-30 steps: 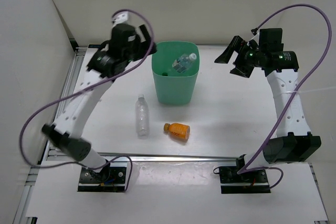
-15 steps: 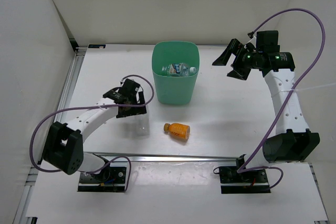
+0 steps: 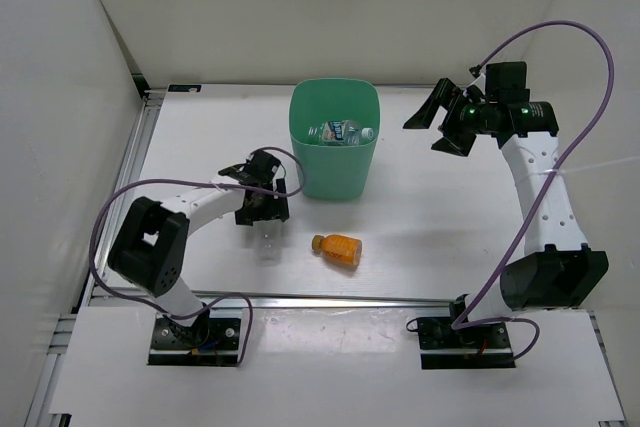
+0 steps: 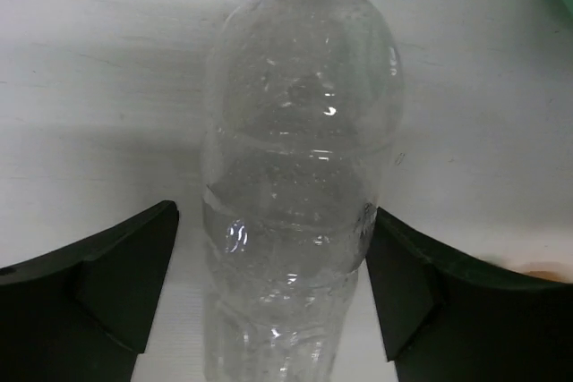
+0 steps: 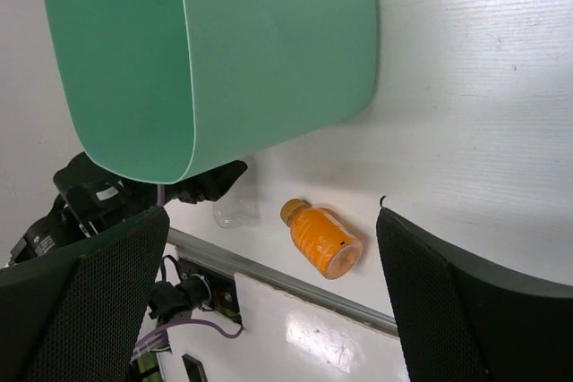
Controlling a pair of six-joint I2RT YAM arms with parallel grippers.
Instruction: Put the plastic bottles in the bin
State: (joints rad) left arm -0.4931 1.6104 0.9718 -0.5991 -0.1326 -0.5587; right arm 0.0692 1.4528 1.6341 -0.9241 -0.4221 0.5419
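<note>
Left wrist view: the left gripper is spread on either side of the plain clear bottle, which is laid on the white table; a firm grip cannot be made out. From above, the short orange bottle is seen beside it, near the mint-green bin, in which a blue-labelled bottle is contained. The right gripper is held wide apart, to the right of the bin.

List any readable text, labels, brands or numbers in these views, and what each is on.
None can be read in any view.
Bottle with the blue label, lying in the bin: print too small and blurred to read.
Plain clear bottle: no label or print visible.
Orange bottle: no readable marking shows.
</note>
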